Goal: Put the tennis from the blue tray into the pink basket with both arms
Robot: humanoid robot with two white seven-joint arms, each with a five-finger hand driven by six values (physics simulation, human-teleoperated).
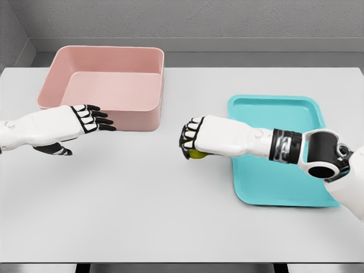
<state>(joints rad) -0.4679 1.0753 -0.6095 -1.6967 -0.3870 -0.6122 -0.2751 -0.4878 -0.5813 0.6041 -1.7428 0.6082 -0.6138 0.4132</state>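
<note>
On the left you see your left hand, one of two hands in view. Its fingers are stretched out and apart, and it holds nothing. It hovers over the table just in front of the pink basket, with the palm turned down; I judge it waits there to receive the ball. There is one basket, at the far left of the table, and nothing shows inside it.

In the middle you find your right hand. Its fingers are curled down and clamped on the tennis ball, of which only a small yellow-green part shows under the palm. The ball is one only, and it is out of the tray, above the table between tray and basket. This place is probably chosen for a handover, because the task asks for both arms.

On the right lies one blue tray, under the right forearm.
</note>
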